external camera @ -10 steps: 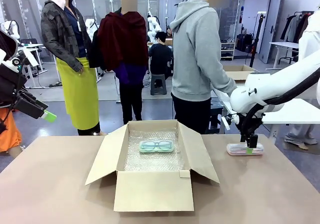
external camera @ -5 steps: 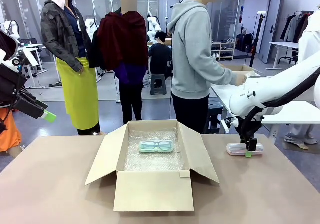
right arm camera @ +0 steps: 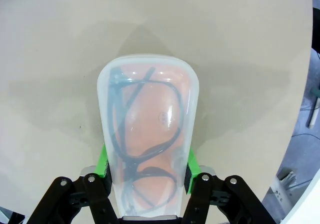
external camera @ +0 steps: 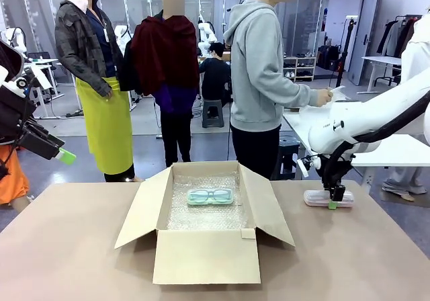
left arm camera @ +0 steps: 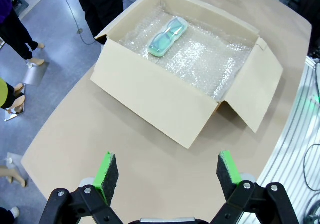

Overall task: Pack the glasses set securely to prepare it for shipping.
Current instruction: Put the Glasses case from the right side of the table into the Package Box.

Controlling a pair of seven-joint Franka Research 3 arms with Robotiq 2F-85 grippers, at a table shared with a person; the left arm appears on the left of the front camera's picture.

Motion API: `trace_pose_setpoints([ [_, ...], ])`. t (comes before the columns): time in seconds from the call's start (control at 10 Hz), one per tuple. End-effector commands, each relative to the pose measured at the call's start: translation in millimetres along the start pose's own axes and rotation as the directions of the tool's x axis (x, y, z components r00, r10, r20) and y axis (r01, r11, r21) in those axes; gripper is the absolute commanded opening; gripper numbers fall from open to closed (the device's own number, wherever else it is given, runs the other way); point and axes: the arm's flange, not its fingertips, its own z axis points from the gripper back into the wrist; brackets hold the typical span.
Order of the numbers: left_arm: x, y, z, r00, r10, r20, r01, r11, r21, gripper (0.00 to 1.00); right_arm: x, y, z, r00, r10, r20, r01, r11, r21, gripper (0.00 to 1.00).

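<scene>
Your right gripper [external camera: 334, 197], right of the front frame, jaws clamped on the pink-coral case [external camera: 314, 198] lying on the table [external camera: 74, 247]; mint-green case [external camera: 210, 196] at centre, on bubble wrap [external camera: 201, 218] inside the open box [external camera: 205, 255]; your left gripper [left arm camera: 167, 170] spread wide, empty

- Front view: bright, even overhead light; the cardboard box [external camera: 205, 254] casts a faint shadow.
- Right wrist view: soft shadows spread from the pink-coral case [right arm camera: 147, 134] toward 9, 12 and 3 o'clock; its lid glints.
- Left wrist view: the table [left arm camera: 75, 149] edges bow; bubble wrap [left arm camera: 210, 64] sparkles.
</scene>
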Motion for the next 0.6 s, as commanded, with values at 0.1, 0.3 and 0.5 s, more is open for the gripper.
trace_pose_setpoints([
  [0.1,0.0,1.5,2.3,1.0,-0.005,0.015,0.005,1.0,-0.009,1.0,9.0,26.1,45.2,0.997,-0.078,0.007,0.078,0.997,-0.005,0.17],
  [0.3,0.0,1.5,2.3,1.0,-0.005,0.015,0.005,1.0,-0.009,1.0,23.6,44.2,85.1,0.99,-0.137,-0.02,0.136,0.99,-0.039,0.17],
  [0.5,0.0,1.5,2.3,1.0,-0.005,0.015,0.005,1.0,-0.009,1.0,37.9,58.1,105.4,0.992,-0.127,-0.013,0.126,0.991,-0.05,0.17],
])
